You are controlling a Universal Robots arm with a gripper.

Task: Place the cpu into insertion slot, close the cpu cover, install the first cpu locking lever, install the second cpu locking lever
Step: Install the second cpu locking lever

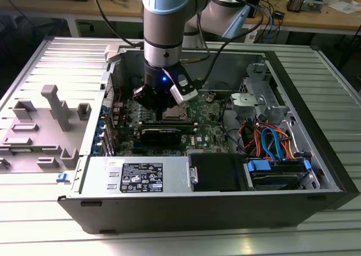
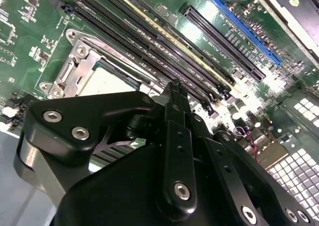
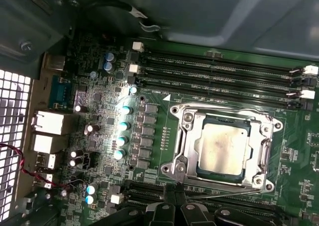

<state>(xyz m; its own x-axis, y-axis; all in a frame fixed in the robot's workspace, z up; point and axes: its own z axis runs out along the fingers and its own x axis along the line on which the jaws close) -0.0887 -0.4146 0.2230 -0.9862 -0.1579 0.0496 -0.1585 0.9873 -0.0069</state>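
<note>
The cpu lies flat in the insertion slot, its dull silver top showing. The cpu cover is down around it as a silvery frame; in the second wrist view the cpu and cover show just behind the fingers. My gripper is shut, its black fingertips pressed together with nothing visible between them. It hangs low at the socket's edge, on the side facing the memory slots. A thin metal lever runs along that edge, right by the tips. In the exterior view the gripper stands over the socket.
Long black memory slots run beside the socket, with a blue slot further off. A black graphics card lies towards the power supply. Drive cage and cables fill the case's right in the exterior view. Capacitors stand beside the socket.
</note>
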